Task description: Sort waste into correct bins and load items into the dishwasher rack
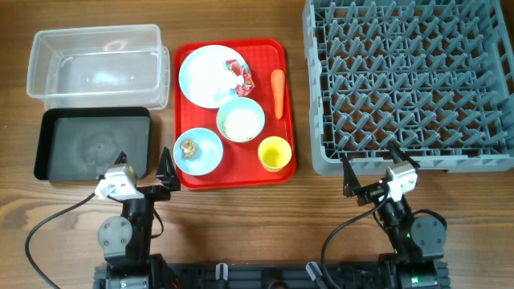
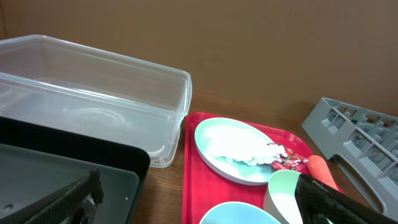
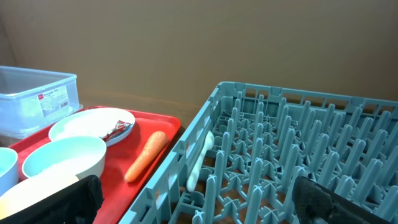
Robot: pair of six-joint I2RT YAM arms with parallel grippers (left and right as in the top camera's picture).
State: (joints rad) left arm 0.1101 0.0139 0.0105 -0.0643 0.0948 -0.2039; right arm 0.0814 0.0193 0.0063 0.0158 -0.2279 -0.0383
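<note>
Glossy clear tub (image 1: 96, 76), probably plastic

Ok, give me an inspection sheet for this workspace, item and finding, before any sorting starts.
Surface: wooden table, no spills seen.
Job's things: red tray holds plate with wrapper at its rim, carrot, bowl of rice, bowl with a brown scrap and yellow cup. Clear tub and black tray are empty, on the left. Grey rack is on the right with no dishes in it.
Clutter: slim white piece among the rack's pegs, cannot tell what.
Grippers: left gripper and right gripper both open, holding nothing.
Cables: left cable and right cable loop beside the arm bases.
Surroundings: plain brown wall behind the table.
</note>
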